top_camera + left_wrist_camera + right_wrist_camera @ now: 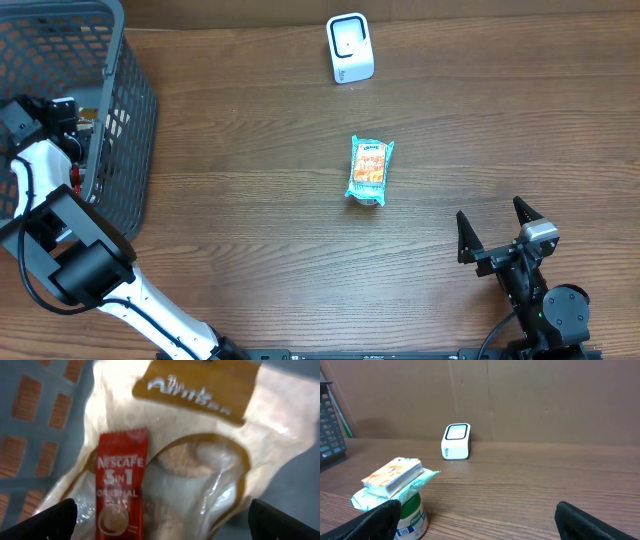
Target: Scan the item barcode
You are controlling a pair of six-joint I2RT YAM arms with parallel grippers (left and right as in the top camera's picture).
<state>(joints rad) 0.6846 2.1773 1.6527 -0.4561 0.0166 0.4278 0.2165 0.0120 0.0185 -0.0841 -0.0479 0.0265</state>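
packet (370, 170): mid-table, long axis near-far, slightly tilted; scanner (350, 48) beyond it, well apart
right gripper (490, 215): near right, fingers apart, empty; packet lies left and far of it, so I judge this arm the nearer
left gripper (167, 520): down in the basket (140, 120) far left, fingers spread wide, gripping nothing; sachet (120, 485) and bag (200, 460) just beneath
next: I'd grab the packet across its short side
surface: packet rests on a green-lidded jar on the flat wood table (250, 200)
room: open around packet and scanner
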